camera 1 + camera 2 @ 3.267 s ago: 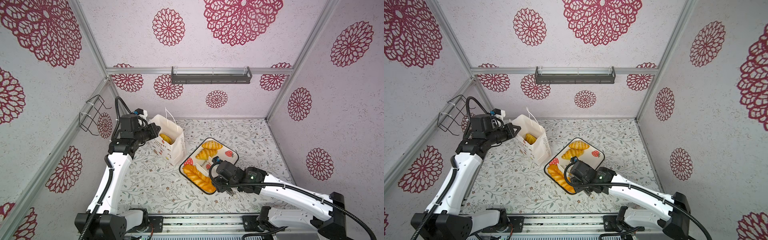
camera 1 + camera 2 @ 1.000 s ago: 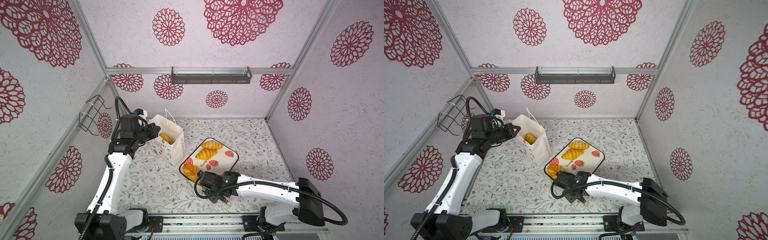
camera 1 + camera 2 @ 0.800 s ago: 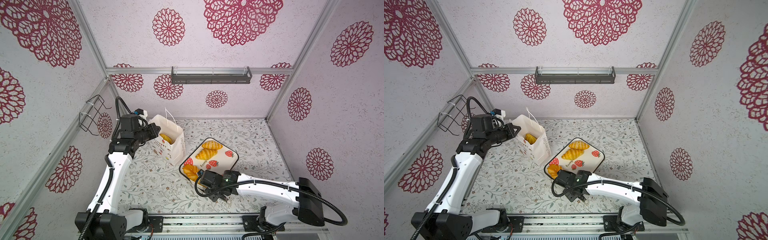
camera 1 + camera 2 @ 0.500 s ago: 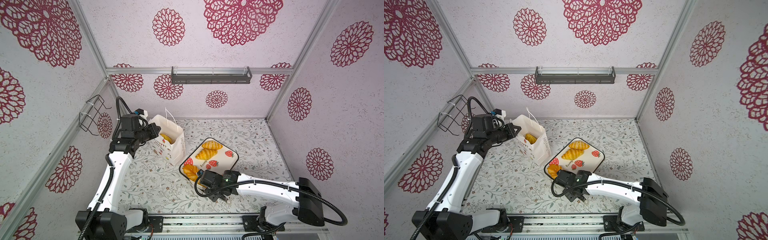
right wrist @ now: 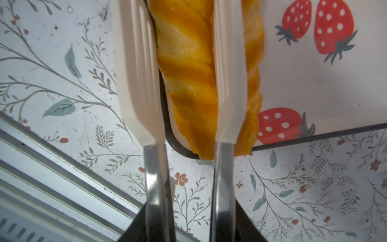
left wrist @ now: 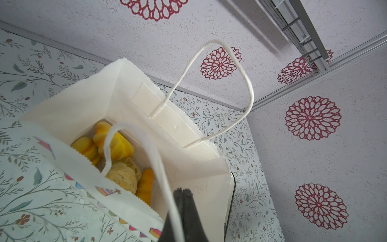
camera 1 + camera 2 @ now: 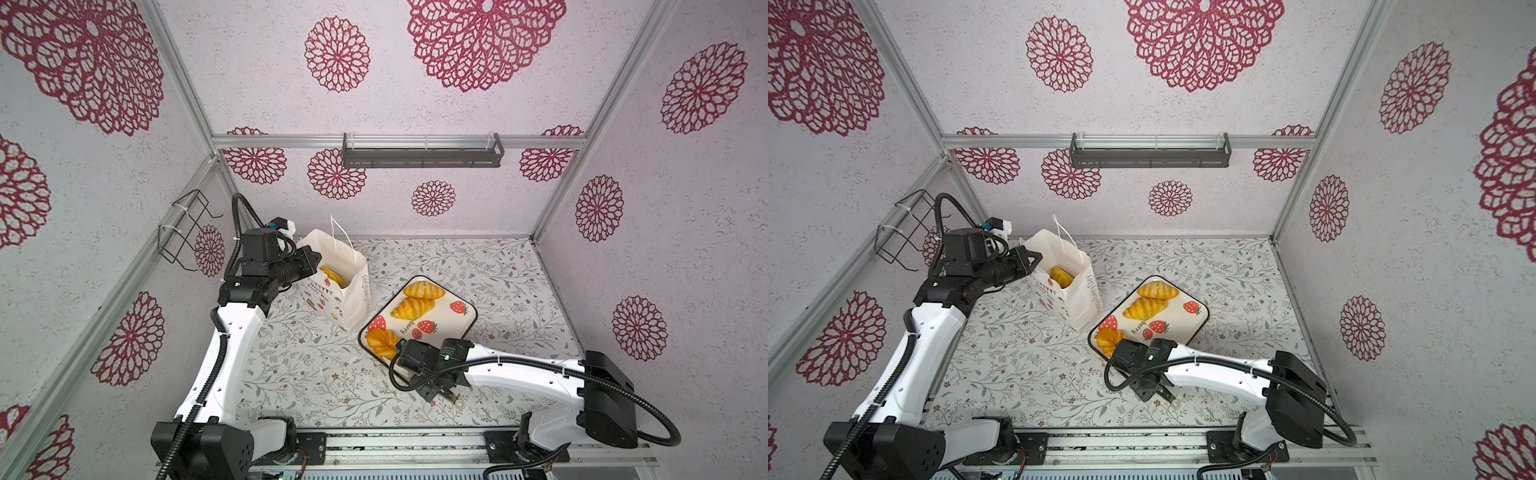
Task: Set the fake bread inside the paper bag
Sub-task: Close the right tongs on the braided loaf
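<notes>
I watch a work cell from afar: pale textured walls (image 7: pixel 266 83) stamped with crimson rosettes (image 7: pixel 337 54).
A grey rail shelf (image 7: pixel 422 156) hangs on the back wall, a black wire rack (image 7: pixel 185 232) on the left-hand one; aluminium struts (image 7: pixel 181 79) frame the corners above a leaf-and-flower-print table (image 7: pixel 316 374).

White links (image 7: pixel 232 340), black joints (image 7: pixel 249 286), ribbed cables (image 7: pixel 648 419), cream-fingered right hand (image 5: pixel 184 12)

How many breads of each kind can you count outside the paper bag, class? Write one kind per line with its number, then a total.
Croissants: 2
Plaited loaf: 1
Total: 3
</notes>
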You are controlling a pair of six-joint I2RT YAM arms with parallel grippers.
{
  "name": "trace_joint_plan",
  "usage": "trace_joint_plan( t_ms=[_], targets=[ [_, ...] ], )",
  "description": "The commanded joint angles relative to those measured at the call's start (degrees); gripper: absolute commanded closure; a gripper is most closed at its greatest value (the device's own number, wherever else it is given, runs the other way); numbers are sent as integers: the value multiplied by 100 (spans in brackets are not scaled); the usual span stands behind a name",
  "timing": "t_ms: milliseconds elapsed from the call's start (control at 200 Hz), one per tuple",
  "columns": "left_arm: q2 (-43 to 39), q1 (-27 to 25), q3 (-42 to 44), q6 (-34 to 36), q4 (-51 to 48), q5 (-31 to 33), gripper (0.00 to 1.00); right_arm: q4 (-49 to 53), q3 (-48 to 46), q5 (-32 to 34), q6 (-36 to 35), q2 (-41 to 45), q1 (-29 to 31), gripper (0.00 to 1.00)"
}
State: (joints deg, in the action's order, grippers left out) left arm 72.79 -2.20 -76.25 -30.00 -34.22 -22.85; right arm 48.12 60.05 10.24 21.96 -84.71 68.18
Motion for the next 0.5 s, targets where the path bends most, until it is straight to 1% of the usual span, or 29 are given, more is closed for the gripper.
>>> trace_joint_plan(
  t_ms=[0, 220, 495],
  targets=[
    [-11, 0, -61, 108, 73, 37, 100, 215, 174, 242, -87, 7, -21, 68],
    [-7, 10, -57, 110, 73, 53, 100, 81, 260, 49, -139, 111, 35, 68],
    [-3, 9, -48, 121, 74, 53, 100, 130, 220, 181, -148, -22, 38, 68]
  ],
)
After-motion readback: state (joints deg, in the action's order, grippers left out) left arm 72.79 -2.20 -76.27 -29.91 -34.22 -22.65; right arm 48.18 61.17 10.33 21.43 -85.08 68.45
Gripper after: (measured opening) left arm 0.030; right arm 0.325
